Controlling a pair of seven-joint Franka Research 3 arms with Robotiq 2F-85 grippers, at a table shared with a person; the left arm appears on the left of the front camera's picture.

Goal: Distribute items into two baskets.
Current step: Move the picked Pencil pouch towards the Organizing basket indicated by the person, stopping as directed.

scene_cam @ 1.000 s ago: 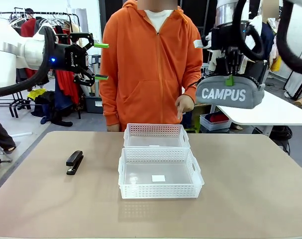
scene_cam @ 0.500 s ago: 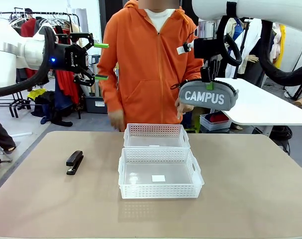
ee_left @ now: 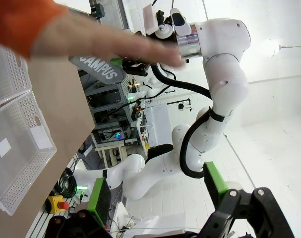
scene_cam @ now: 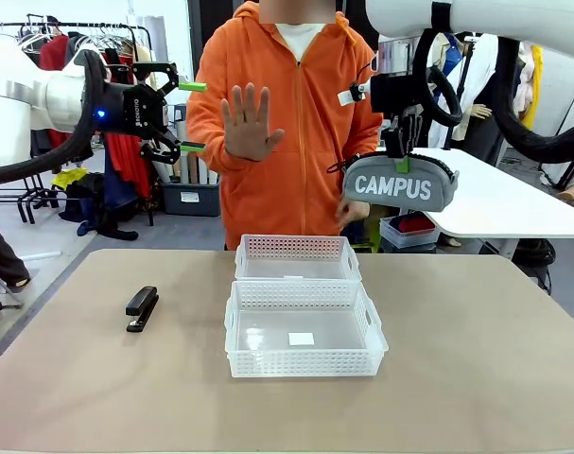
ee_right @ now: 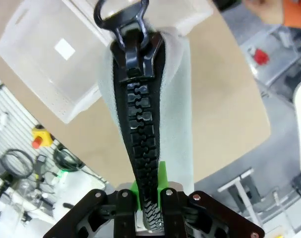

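Bright even indoor light; faint shadow before near basket (scene_cam: 305, 364) on table (scene_cam: 476, 378); left wrist view blown white, edges bent; person's hand (ee_left: 108, 42) blurred there

Tan table (scene_cam: 476, 378), black stapler (scene_cam: 142, 307) lying at left, near basket (scene_cam: 305, 362) centred, far basket (scene_cam: 296, 248) just behind it, both white lattice
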